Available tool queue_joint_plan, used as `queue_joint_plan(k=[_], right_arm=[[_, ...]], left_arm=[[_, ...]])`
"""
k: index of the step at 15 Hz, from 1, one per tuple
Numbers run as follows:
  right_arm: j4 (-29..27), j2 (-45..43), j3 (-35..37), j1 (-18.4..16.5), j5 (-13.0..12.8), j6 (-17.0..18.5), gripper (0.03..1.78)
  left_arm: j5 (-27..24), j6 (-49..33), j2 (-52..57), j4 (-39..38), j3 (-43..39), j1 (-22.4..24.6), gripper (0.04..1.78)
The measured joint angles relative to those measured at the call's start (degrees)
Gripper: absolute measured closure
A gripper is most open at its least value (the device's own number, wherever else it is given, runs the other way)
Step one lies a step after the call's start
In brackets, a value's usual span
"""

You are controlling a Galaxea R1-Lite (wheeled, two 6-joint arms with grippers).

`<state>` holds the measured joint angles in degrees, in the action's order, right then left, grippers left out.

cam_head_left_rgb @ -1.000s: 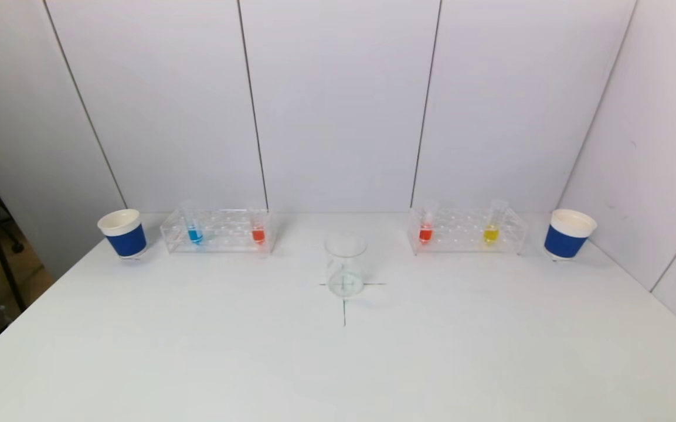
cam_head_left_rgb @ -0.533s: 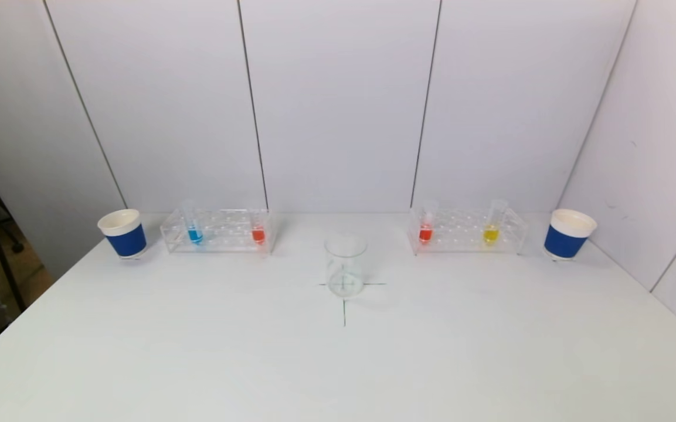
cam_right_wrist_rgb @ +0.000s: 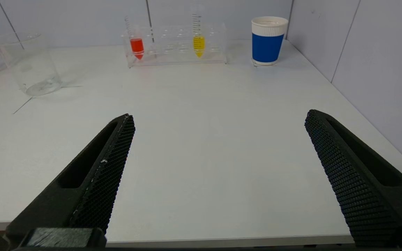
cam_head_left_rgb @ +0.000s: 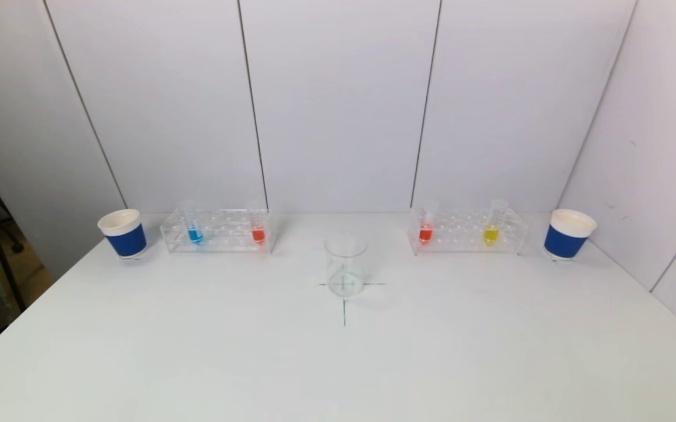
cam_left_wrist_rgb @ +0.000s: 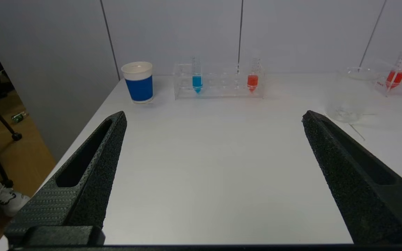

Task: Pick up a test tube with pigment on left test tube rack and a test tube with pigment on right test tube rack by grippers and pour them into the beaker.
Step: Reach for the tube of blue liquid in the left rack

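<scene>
On the white counter [cam_head_left_rgb: 338,363] nothing of the task is done yet: the clear glass beaker [cam_head_left_rgb: 345,265] stands empty on the cross mark, between the left test tube rack [cam_head_left_rgb: 217,231] and the right test tube rack [cam_head_left_rgb: 468,230], both of clear plastic with thin tubes of blue, red and yellow pigment upright in them. Near the counter's front edge the left tool [cam_left_wrist_rgb: 214,116] and the right tool [cam_right_wrist_rgb: 219,116] have their dark textured jaws spread wide and hold nothing, so both picking and pouring are left, I judge.
</scene>
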<state>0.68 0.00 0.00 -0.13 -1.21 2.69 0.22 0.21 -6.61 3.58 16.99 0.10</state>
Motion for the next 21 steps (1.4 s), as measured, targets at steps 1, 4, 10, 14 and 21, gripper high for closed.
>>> queue_joint_plan(k=[1, 4, 10, 14, 21], right_arm=[[0.0, 0.0, 0.0, 0.0, 0.0, 0.0, 0.04], [0.0, 0.0, 0.0, 0.0, 0.0, 0.0, 0.04], [0.0, 0.0, 0.0, 0.0, 0.0, 0.0, 0.04], [0.0, 0.0, 0.0, 0.0, 0.0, 0.0, 0.04], [0.0, 0.0, 0.0, 0.0, 0.0, 0.0, 0.04]], left_arm=[[0.1, 0.1, -3.2, 0.1, 4.1, 0.0, 0.06], [0.4, 0.1, -13.2, -0.4, 13.4, 0.0, 0.06], [0.3, 0.1, -34.2, -14.7, 18.3, 0.0, 0.06], [0.2, 0.0, -46.7, -27.0, 15.9, 0.0, 0.06], [0.1, -0.5, -70.5, -51.1, 11.8, 1.0, 0.06]])
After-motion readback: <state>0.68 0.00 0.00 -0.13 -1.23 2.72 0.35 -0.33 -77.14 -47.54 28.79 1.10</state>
